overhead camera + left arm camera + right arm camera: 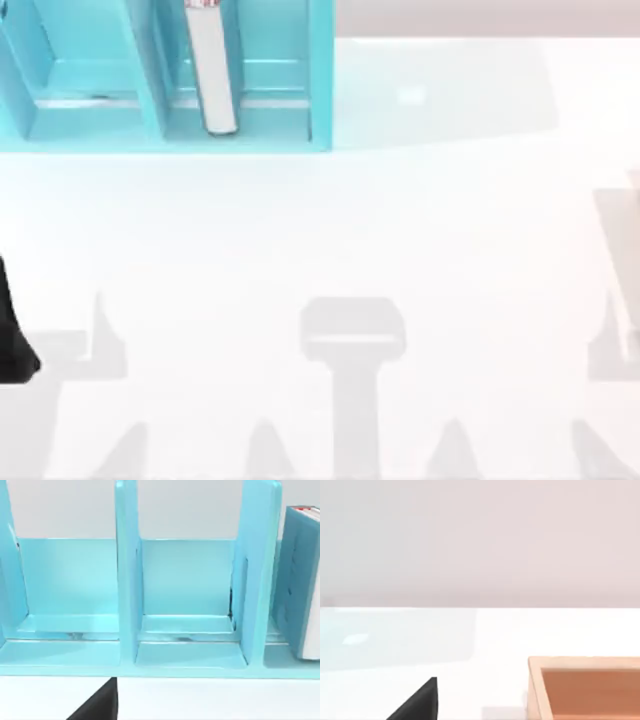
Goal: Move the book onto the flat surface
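Observation:
The book (212,70) stands upright in the right-hand compartment of the teal-blue shelf (90,110) at the table's back left, its white-grey page edge turned to the front. In the left wrist view the book (300,580) shows its teal cover and red marks beside the shelf's dividers (127,580). The flat surface, a glossy white tabletop (320,240), spreads in front of the shelf. My left arm (15,335) is at the table's left edge, well short of the shelf; a black part of the left gripper (97,705) shows at its wrist view's rim. A black part of the right gripper (417,702) hangs over the white tabletop (470,680).
A shallow wooden box (585,685) with an orange-brown inside sits on the table close to the right gripper. The shelf's two left compartments (75,590) hold nothing. Grey shadows of the arms lie along the front of the table (352,340).

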Robot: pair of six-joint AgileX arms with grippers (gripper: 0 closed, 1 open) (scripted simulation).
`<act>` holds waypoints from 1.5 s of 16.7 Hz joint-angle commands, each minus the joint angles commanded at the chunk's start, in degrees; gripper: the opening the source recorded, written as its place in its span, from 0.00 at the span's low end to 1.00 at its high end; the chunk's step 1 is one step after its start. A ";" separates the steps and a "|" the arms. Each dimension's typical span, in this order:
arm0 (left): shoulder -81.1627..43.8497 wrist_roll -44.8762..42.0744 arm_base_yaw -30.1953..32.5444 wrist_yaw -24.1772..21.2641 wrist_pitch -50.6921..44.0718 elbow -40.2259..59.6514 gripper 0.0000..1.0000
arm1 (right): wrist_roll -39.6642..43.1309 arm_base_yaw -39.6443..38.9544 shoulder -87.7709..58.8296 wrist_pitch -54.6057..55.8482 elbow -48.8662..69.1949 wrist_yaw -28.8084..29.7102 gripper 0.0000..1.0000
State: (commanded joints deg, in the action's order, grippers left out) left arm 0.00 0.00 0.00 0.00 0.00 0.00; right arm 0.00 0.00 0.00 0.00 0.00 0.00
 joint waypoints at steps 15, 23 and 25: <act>-51.14 1.46 11.90 14.90 38.02 27.48 1.00 | 0.00 0.00 0.00 0.00 0.00 0.00 1.00; -102.98 1.53 21.53 21.16 62.65 41.54 1.00 | 0.00 0.00 0.00 0.00 0.00 0.00 1.00; -111.35 1.51 23.40 21.52 66.21 43.72 1.00 | 0.00 0.00 0.00 0.00 0.00 0.00 1.00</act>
State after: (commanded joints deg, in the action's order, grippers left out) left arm -111.35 1.51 23.40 21.52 66.21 43.72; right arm 0.00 0.00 0.00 0.00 0.00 0.00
